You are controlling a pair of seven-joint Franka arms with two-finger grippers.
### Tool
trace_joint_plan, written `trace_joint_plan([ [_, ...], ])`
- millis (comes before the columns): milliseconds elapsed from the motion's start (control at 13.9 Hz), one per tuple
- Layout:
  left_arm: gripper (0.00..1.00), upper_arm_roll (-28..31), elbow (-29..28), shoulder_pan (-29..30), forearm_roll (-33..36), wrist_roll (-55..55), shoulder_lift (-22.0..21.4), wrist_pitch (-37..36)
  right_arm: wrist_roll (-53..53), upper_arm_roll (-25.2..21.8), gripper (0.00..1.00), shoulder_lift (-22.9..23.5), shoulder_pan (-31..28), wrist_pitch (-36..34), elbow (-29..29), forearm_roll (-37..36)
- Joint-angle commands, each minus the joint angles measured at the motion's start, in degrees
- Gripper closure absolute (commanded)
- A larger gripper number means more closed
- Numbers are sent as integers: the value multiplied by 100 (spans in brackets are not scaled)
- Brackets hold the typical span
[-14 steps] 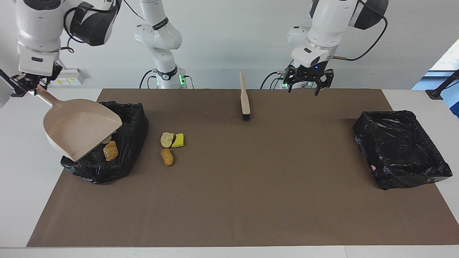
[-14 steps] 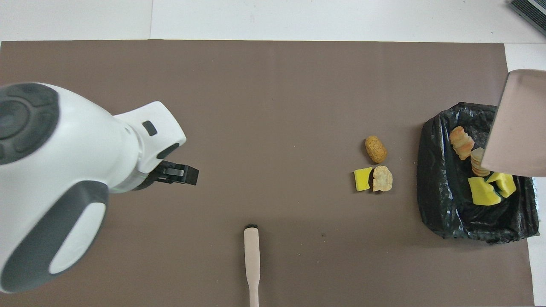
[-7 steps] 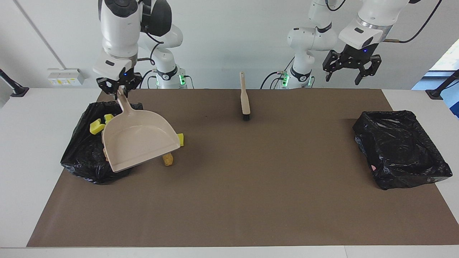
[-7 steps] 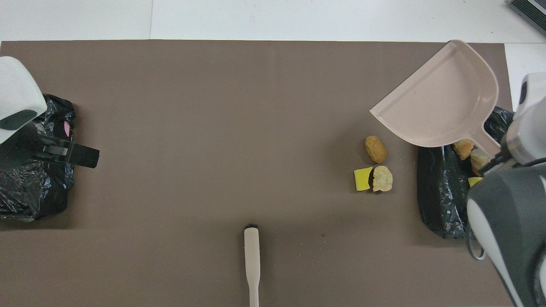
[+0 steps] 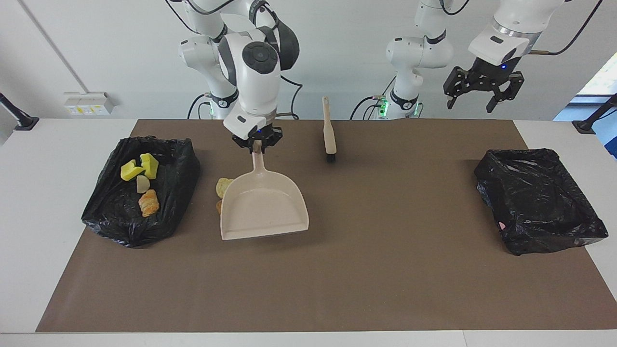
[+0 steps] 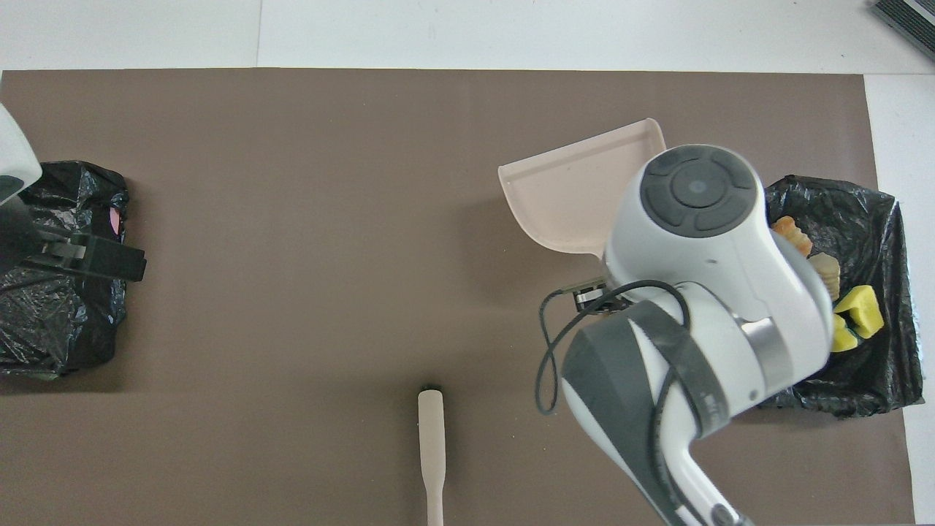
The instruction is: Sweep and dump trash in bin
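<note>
My right gripper (image 5: 256, 144) is shut on the handle of the beige dustpan (image 5: 263, 208), which tilts with its wide lip low over the mat. In the overhead view the pan (image 6: 566, 191) shows past the right arm. Two tan trash lumps (image 5: 223, 186) lie on the mat against the pan's side toward the right arm's end, partly hidden by it. The black-lined bin (image 5: 181, 174) at that end holds yellow sponge chunks (image 5: 140, 166) and a bread lump (image 5: 148, 202). My left gripper (image 5: 482, 90) hangs open and holds nothing, high over the left arm's end.
The beige brush (image 5: 329, 131) lies on the mat near the robots, bristles pointing away from them. A second black-lined bin (image 5: 573, 231) sits at the left arm's end. The brown mat (image 5: 376, 279) covers most of the white table.
The right arm has swung the dustpan from over the bin to the mat beside the loose trash, hiding part of it. The left gripper rose toward the left arm's end.
</note>
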Motion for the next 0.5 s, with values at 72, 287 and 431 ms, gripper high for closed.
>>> trace_joint_plan([
  [72,0,-34,107,387,-401,82,47,20,1108,-42,100,886,594,170,832,381],
  [287,0,-34,142,405,-341,81,91,-32,1478,-42,100,1326,1050,695,939,496],
  [431,0,-43,142,397,-323,134,56,2,1558,-42,100,1529,1192,1048,939,584],
])
